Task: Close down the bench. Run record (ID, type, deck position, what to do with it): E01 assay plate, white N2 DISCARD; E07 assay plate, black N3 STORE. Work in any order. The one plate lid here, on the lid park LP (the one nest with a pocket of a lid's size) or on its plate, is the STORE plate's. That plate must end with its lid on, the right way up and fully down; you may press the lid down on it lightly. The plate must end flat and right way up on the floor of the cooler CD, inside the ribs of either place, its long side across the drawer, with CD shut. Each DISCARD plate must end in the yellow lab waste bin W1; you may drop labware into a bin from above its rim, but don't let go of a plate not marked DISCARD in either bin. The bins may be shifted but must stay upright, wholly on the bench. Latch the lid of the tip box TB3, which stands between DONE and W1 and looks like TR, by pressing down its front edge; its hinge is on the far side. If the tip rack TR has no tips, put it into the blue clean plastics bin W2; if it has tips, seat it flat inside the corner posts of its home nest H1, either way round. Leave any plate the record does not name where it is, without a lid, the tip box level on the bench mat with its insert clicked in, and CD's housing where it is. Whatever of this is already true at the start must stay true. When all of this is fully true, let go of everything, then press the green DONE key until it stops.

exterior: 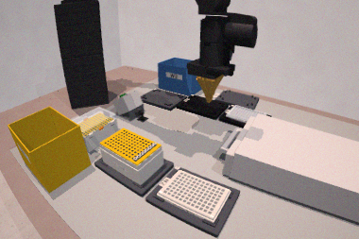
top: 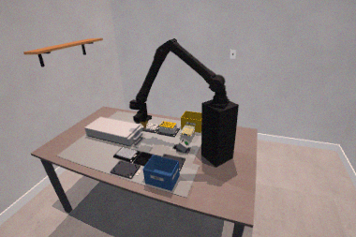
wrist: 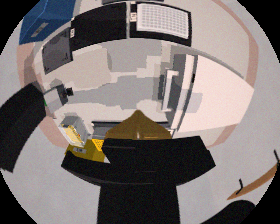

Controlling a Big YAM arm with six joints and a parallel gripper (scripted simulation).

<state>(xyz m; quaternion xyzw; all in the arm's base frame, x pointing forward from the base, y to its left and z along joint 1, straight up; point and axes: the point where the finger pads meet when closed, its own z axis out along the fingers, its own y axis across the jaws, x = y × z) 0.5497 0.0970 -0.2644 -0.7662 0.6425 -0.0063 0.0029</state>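
Note:
My gripper (exterior: pixel 209 95) is shut and empty, pointing down, and hangs above the mat in the middle of the bench, beside the cooler CD (exterior: pixel 302 158); it also shows in the top view (top: pixel 140 119). A black plate (exterior: pixel 205 107) and a white plate (exterior: pixel 241 113) lie side by side on nests beyond it; both show in the wrist view, the black plate (wrist: pixel 100 26) and the white plate (wrist: pixel 160 19). A dark flat piece (exterior: pixel 238 97) lies on the nest behind them. Another white plate (exterior: pixel 196 195) sits on a nest next to the orange-topped tip rack (exterior: pixel 129 150).
The yellow bin W1 (exterior: pixel 47 145) stands at one end and the blue bin W2 (exterior: pixel 179 76) at the other. The tip box (exterior: pixel 96 127) and the grey DONE key (exterior: pixel 128 103) lie between them. The arm's black pedestal (exterior: pixel 80 51) stands behind.

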